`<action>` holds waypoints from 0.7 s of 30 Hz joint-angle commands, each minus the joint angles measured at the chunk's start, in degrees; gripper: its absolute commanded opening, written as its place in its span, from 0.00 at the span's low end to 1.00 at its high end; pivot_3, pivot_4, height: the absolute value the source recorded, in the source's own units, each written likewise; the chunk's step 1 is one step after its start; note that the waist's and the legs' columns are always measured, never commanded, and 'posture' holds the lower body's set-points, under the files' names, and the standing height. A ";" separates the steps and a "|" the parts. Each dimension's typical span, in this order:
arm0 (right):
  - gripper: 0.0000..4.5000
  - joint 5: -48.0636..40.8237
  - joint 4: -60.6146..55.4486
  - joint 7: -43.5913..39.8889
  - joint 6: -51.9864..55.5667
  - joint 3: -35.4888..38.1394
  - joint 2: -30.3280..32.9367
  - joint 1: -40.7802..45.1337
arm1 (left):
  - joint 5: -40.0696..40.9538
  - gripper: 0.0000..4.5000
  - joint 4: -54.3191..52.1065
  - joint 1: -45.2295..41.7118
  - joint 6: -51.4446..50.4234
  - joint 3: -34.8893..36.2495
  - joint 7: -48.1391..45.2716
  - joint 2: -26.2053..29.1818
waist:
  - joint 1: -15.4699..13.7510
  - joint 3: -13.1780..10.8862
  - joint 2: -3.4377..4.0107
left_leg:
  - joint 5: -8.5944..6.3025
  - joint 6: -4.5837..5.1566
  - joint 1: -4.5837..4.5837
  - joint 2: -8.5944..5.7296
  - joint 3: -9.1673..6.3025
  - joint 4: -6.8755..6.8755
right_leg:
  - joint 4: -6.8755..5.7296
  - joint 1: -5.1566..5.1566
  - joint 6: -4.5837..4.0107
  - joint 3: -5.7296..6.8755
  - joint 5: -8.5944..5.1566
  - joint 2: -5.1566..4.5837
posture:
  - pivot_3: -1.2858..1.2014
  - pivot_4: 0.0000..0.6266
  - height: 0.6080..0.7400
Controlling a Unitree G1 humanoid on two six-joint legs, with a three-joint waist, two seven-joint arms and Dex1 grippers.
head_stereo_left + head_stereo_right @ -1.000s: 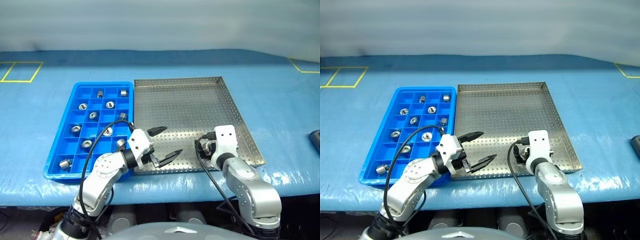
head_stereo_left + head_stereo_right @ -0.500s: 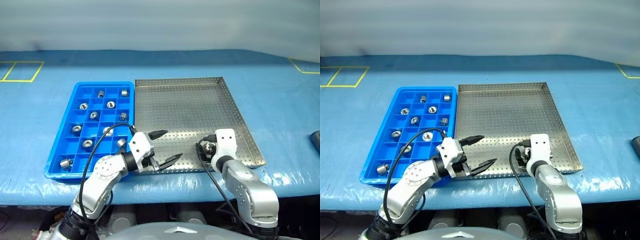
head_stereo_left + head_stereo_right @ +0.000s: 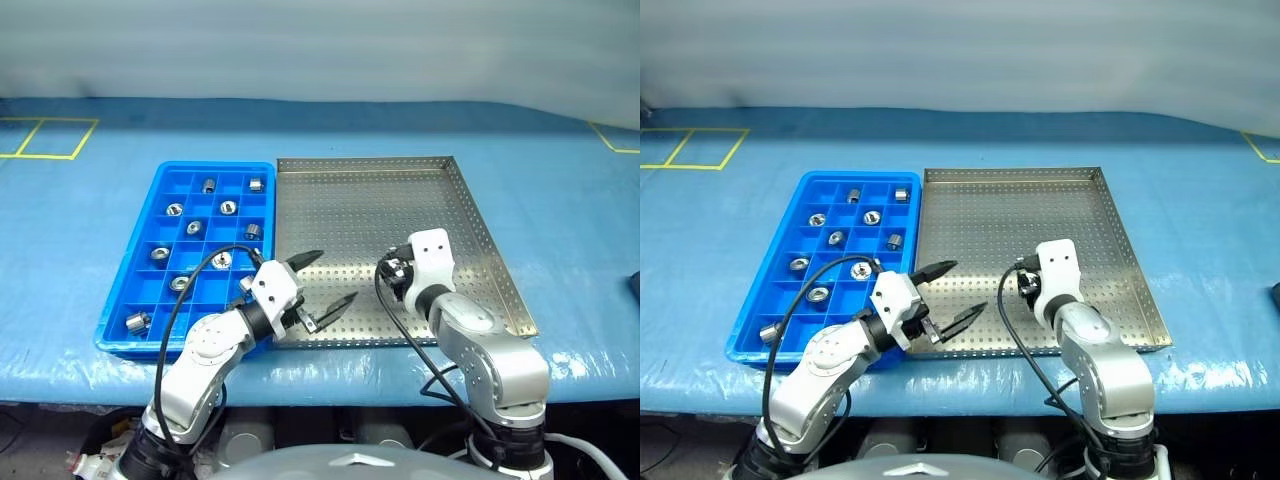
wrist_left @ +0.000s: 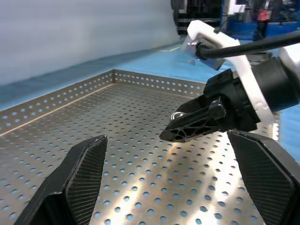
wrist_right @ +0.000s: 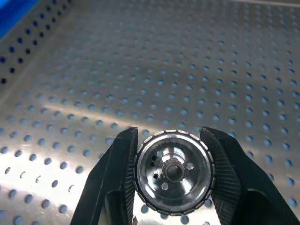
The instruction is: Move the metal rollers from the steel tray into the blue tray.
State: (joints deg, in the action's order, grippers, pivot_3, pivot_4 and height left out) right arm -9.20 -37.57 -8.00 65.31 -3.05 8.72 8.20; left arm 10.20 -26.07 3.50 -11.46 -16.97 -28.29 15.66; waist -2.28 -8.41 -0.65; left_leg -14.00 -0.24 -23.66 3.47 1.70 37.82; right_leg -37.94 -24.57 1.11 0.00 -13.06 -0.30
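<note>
The steel tray [image 3: 470,240] is grey sheet metal with a dull satin sheen, its base and low rim perforated with tiny holes and catching soft reflections. The blue tray [image 3: 150,215] looks like smooth, slightly glossy moulded plastic. The metal rollers [image 3: 228,207] are bright polished silver; one roller [image 5: 173,171] shows a mirror-like face and finely ribbed edge between matt black, textured fingers [image 5: 119,173]. The table covering [image 3: 560,200] is blue, faintly shiny and wrinkled along the front edge.
</note>
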 commanded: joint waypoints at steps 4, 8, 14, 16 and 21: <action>0.38 -1.48 2.60 -5.33 -8.37 -6.74 1.15 7.53 | -3.60 1.00 -5.14 3.82 4.19 4.54 6.80 -1.28 | -1.72 -0.01 -0.02 | 0.00 0.00 -0.02 0.01 0.00 -0.01 | 0.01 0.01 -0.01 0.07 0.00 0.01 | 0.66 0.24 1.00; 0.38 -1.78 6.73 -9.20 -13.16 -10.42 1.92 11.15 | -4.77 1.00 -8.00 8.53 5.23 7.57 9.71 -1.19 | -3.59 -0.05 -0.06 | 0.00 0.00 -0.04 0.00 0.00 -0.03 | 0.04 0.00 -0.01 0.08 0.00 0.00 | 0.69 0.24 1.00; 0.38 -1.16 12.85 -14.33 -20.61 -15.58 2.39 14.49 | -4.84 1.00 -11.81 16.32 8.41 12.64 13.64 -2.71 | -6.97 -0.14 -0.14 | 0.00 0.00 -0.07 0.01 -0.03 -0.03 | 0.08 0.00 -0.03 0.17 -0.02 -0.03 | 0.73 0.24 1.00; 0.38 -0.45 14.38 -15.95 -23.08 -17.73 2.81 15.02 | -5.54 1.00 -12.58 18.42 9.17 13.78 14.48 -2.85 | -8.58 -0.16 -0.17 | 0.00 0.00 -0.10 0.02 -0.05 -0.03 | 0.10 -0.01 -0.05 0.24 -0.03 -0.03 | 0.75 0.24 1.00; 0.38 -1.02 15.81 -20.13 -26.23 -21.18 2.94 14.52 | -5.86 1.00 -12.86 21.95 10.54 15.34 15.26 -2.95 | -12.87 -0.18 -0.17 | -0.01 -0.01 -0.16 0.02 -0.03 -0.02 | 0.13 -0.06 -0.07 0.32 -0.05 -0.04 | 0.76 0.24 1.00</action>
State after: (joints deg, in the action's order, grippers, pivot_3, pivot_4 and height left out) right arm -9.62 -20.50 -26.57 41.32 -23.43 11.82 22.15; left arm 4.58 -36.12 24.80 -2.88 -2.24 -13.38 12.91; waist -15.15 -8.59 -0.83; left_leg -14.01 -0.25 -23.83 3.50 1.68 37.79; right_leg -37.81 -24.63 0.99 0.32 -13.13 -0.35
